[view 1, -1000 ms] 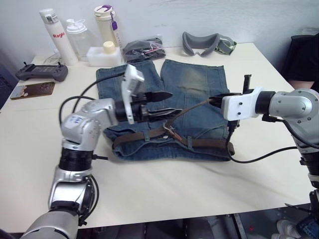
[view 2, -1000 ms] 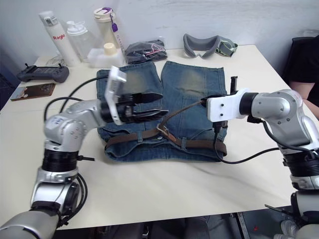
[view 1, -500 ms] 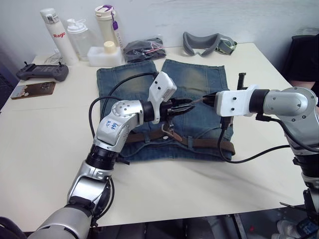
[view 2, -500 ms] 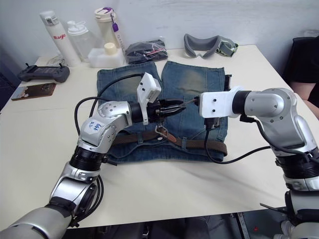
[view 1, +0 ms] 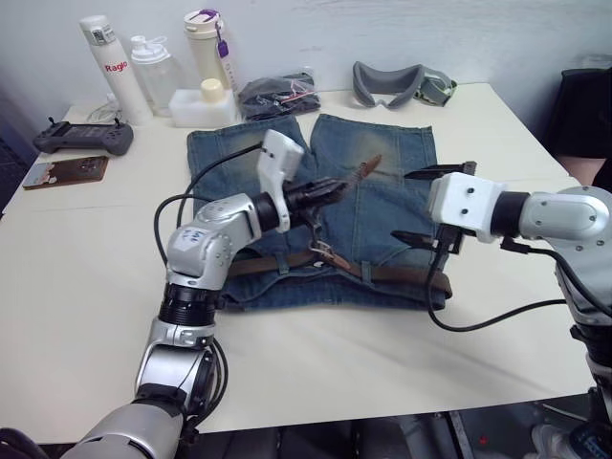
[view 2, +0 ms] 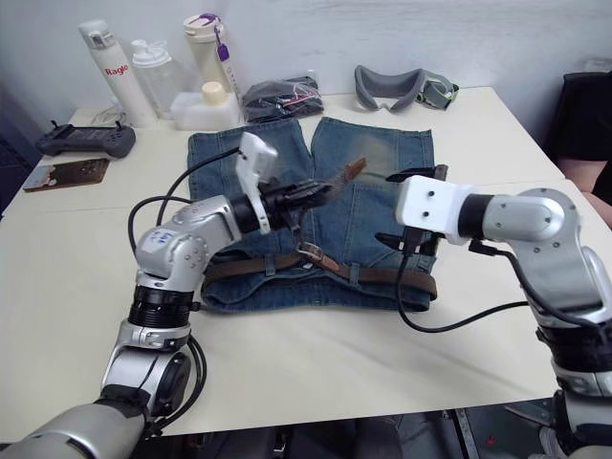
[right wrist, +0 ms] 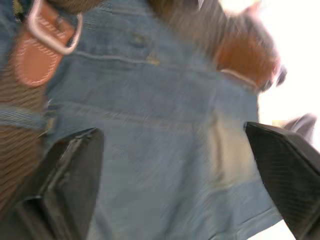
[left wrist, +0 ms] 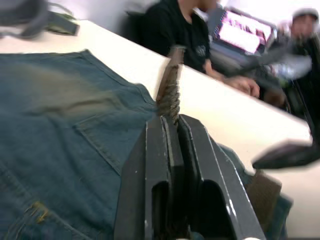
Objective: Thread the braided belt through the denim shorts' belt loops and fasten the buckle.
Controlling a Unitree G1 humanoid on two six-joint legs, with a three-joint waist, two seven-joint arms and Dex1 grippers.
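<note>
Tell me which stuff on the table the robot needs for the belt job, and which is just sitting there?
Needed:
belt, pinched in the left gripper
shorts
buckle
right gripper, open above the shorts

Just sitting there:
three bottles
goggles
black bundle
game controller
phone

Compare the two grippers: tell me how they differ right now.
The left gripper has its jaws shut on the braided belt, holding its tip end raised; the right gripper has its jaws wide open and holds nothing. The left sits over the middle of the denim shorts, the right over their right side. Both hover above the shorts.
</note>
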